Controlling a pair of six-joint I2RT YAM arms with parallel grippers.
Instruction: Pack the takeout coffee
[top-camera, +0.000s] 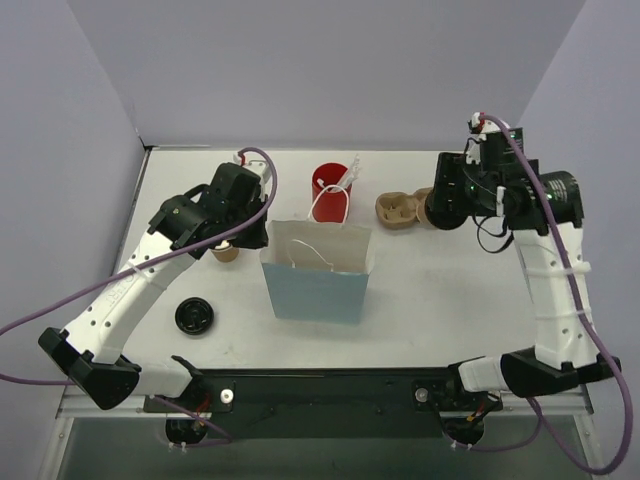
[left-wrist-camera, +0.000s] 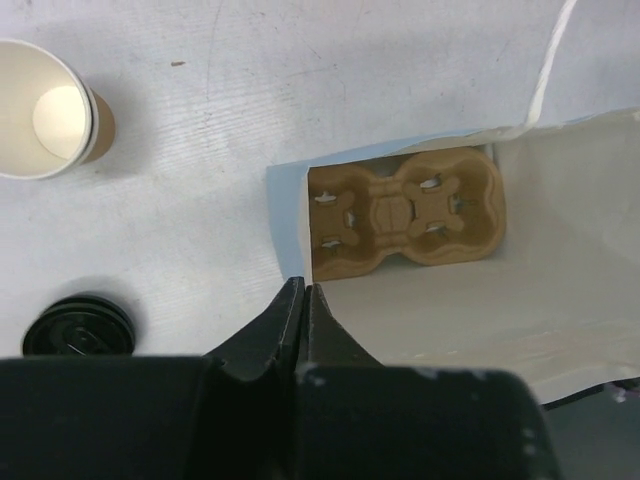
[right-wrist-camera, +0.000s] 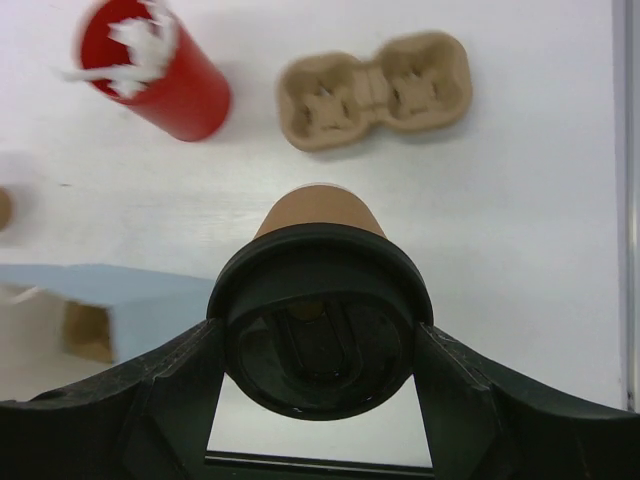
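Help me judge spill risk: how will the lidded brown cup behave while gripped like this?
The takeout coffee is paper, so probably crushable if squeezed hard. The right gripper clamps around its black lid; smooth plastic may slip or pop off. Contents are hidden, so weight and sloshing are uncertain.

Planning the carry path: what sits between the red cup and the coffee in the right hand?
A brown pulp cup carrier lies between the red cup and the takeout coffee held by the right hand; the top view shows it.
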